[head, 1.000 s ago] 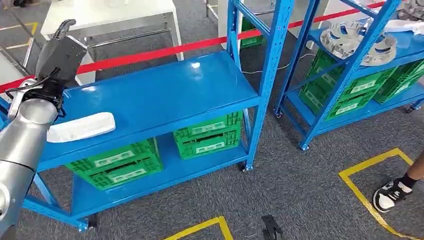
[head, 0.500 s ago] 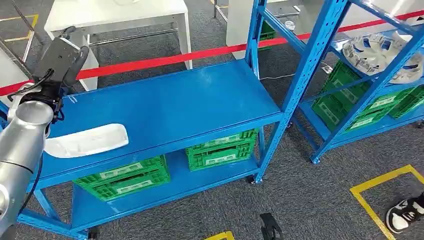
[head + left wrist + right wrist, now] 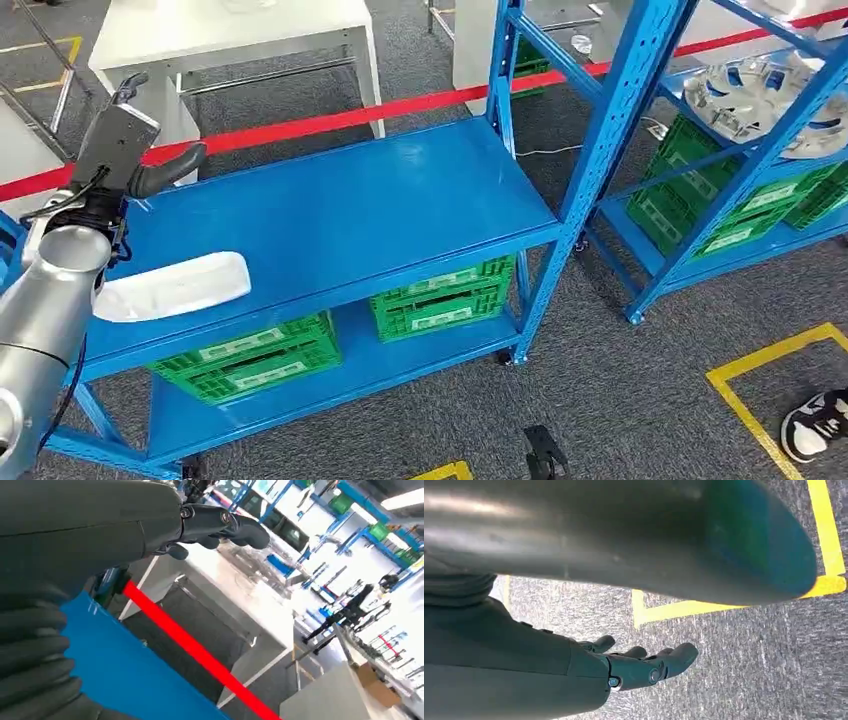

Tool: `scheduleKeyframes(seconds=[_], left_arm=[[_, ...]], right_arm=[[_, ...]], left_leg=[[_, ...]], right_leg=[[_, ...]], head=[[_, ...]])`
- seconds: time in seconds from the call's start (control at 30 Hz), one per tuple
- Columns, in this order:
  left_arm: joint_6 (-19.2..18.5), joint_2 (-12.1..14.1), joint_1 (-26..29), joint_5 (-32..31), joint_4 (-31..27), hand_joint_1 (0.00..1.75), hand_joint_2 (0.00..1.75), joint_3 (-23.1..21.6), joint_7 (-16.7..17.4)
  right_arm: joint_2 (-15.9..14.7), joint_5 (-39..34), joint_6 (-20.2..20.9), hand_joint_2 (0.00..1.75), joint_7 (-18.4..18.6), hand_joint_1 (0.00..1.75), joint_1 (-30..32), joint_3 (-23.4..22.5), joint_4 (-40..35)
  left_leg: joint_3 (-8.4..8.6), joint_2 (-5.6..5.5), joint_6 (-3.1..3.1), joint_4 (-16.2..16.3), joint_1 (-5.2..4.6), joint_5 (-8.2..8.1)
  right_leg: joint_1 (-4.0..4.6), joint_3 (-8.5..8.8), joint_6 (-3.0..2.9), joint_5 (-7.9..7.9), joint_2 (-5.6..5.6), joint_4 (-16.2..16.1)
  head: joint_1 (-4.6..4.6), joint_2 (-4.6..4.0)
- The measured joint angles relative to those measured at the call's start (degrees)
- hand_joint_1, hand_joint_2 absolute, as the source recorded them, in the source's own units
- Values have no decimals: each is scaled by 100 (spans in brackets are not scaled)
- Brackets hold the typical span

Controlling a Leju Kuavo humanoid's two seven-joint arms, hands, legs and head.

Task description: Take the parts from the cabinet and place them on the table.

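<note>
A long white part (image 3: 175, 287) lies flat at the left end of the blue cabinet's upper shelf (image 3: 340, 215). My left hand (image 3: 125, 150) is raised above the back left corner of that shelf, beyond the part and not touching it, thumb spread wide and nothing in it. The left wrist view has the left hand (image 3: 215, 525) in the air with loosely bent fingers, over the shelf edge and red tape. My right hand (image 3: 644, 667) hangs over grey carpet, its fingers apart and holding nothing. Silver round parts (image 3: 745, 95) lie on a second blue rack at the right.
Green crates (image 3: 445, 297) fill the lower shelf. Red barrier tape (image 3: 330, 120) runs behind the cabinet, with a white table (image 3: 230, 30) beyond it. Blue uprights (image 3: 600, 150) stand between the two racks. A person's shoe (image 3: 815, 425) stands by yellow floor lines (image 3: 760, 400).
The whole picture shifted as the camera turned and then settled. My left hand's thumb has swung out to the side; the white part stays where it was on the shelf.
</note>
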Motion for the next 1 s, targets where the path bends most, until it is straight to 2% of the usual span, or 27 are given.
scheduleKeyframes(seconds=[0.03, 0.07, 0.13, 0.17, 0.2, 0.23, 0.3, 0.33, 0.37, 0.4, 0.43, 0.47, 0.5, 0.53, 0.57, 0.6, 0.63, 0.67, 0.7, 0.8, 0.87, 1.0], left_arm=[[39, 17, -1, -33, -6, 0, 175, -26, -17], [83, 39, 26, -96, -37, 0, 175, -83, -44], [96, 107, 130, -198, -98, 0, 175, -203, -102], [70, 155, 157, -258, -127, 0, 175, -277, -136], [24, 179, 180, -315, -162, 0, 175, -337, -179], [-58, 238, 180, -371, -170, 0, 175, -428, -246], [-300, 332, 254, -411, -175, 0, 175, -634, -413], [-453, 402, 319, -398, -175, 0, 175, -722, -505], [-613, 457, 402, -345, -175, 0, 175, -805, -614], [-724, 507, 464, -282, -175, 0, 175, -850, -695], [-840, 558, 500, -220, -177, 0, 175, -874, -774], [-1048, 617, 528, -82, -179, 0, 175, -892, -901], [-1227, 662, 552, 71, -186, 0, 175, -892, -1008], [-1440, 728, 611, 281, -199, 0, 175, -892, -1142], [-1561, 795, 658, 430, -207, 0, 175, -892, -1198], [-1773, 855, 737, 621, -236, 0, 175, -890, -1289], [-1986, 909, 831, 845, -269, 0, 175, -885, -1362], [-2237, 951, 926, 1098, -321, 0, 175, -868, -1423], [-2445, 985, 1010, 1315, -376, 0, 175, -839, -1451], [-2977, 1084, 1227, 1880, -560, 0, 175, -736, -1462], [-3126, 1143, 1366, 2094, -714, 0, 175, -684, -1440], [-2996, 1316, 1720, 2009, -1124, 0, 175, -671, -1418]], right_arm=[[0, 4, 0, 0, 0, 0, -15, 0, 0], [0, 15, 11, 0, 7, 0, -17, 0, 0], [2, 35, 15, 0, 7, 0, -14, -2, 0], [0, 50, 15, 0, 7, 0, -18, -2, -2], [2, 61, 15, 0, 0, 0, -15, -2, -2], [2, 76, 22, 0, 0, 0, -20, -2, -2], [0, 85, 50, 0, 0, 0, -20, -2, -2], [0, 83, 66, 0, 0, 0, -15, -2, -2], [-2, 83, 74, 0, -2, 0, -4, -4, -2], [-2, 83, 85, 0, -9, 0, 5, -7, -2], [-4, 83, 92, 0, -15, 0, 8, -9, -2], [-4, 83, 105, 0, -22, 0, 7, -11, -2], [-9, 83, 107, 0, -37, 0, 7, -15, -2], [-31, 83, 118, 0, -42, 0, 6, -26, -2], [-26, 83, 118, 0, -48, 0, 4, -28, -2], [-28, 81, 120, 0, -59, 0, 7, -35, -2], [-26, 81, 122, 0, -59, 0, 12, -39, -2], [-28, 81, 133, 0, -59, 0, 17, -44, -2], [-31, 83, 140, 0, -57, 0, 17, -53, -2], [-35, 98, 183, 0, -57, 0, 20, -83, -2], [-35, 114, 199, 0, -50, 0, 21, -85, -2], [-35, 153, 194, 0, -9, 0, 21, -87, -2]], left_leg=[[134, -14, 21, -35, -54, -110], [133, -26, 103, -81, -56, -151], [123, -30, 178, -72, -90, -195], [159, -28, 239, -107, -58, -206], [200, -28, 276, -135, -39, -212], [218, -25, 320, -140, -38, -231], [227, -28, 367, -135, -55, -261], [233, -28, 384, -131, -73, -272], [238, -31, 396, -121, -91, -284], [243, -36, 397, -111, -106, -291], [245, -45, 397, -96, -117, -300], [248, -55, 389, -75, -128, -310], [247, -57, 383, -57, -135, -317], [239, -57, 367, -48, -151, -322], [226, -66, 340, -33, -169, -331], [231, -62, 310, -54, -155, -312], [237, -59, 362, -51, -174, -371], [248, -56, 384, -61, -170, -342], [261, -53, 336, -79, -169, -318], [286, -47, 299, -116, -169, -297], [292, -45, 286, -127, -169, -288], [301, -45, 266, -135, -167, -291]], right_leg=[[28, -23, 42, -24, 1, 9], [31, -34, 77, -24, 3, 4], [7, 11, 137, -25, 1, -61], [7, 51, 186, -65, 2, -73], [6, 30, 199, -112, -11, 7], [11, -107, 198, -234, -8, 280], [29, -666, 196, -611, -6, 1256], [45, -926, 192, -712, -6, 1658], [59, -1113, 181, -678, -6, 1859], [76, -1134, 152, -503, -6, 1750], [96, -1051, 112, -255, -5, 1441], [123, -848, 53, 70, -2, 903], [146, -649, 0, 302, 1, 435], [186, -562, -71, 248, -9, 215], [187, -554, -40, 289, -21, 140], [191, -548, -38, 302, -16, 135], [183, -539, 12, 315, -16, 113], [185, -535, 3, 316, -11, 113], [187, -532, -2, 318, -9, 113], [187, -534, -34, 328, 5, 114], [187, -533, -43, 326, 4, 115], [188, -531, -64, 313, 4, 117]], head=[[-13, 0], [0, 0], [0, 0], [-2, 0], [2, 0], [6, 0], [9, 0], [9, 0], [9, 0], [9, 0], [9, 0], [9, 0], [9, 0], [0, 0], [4, 0], [5, 0], [2, 0], [2, 0], [2, 0], [2, 0], [2, 0], [2, 0]])
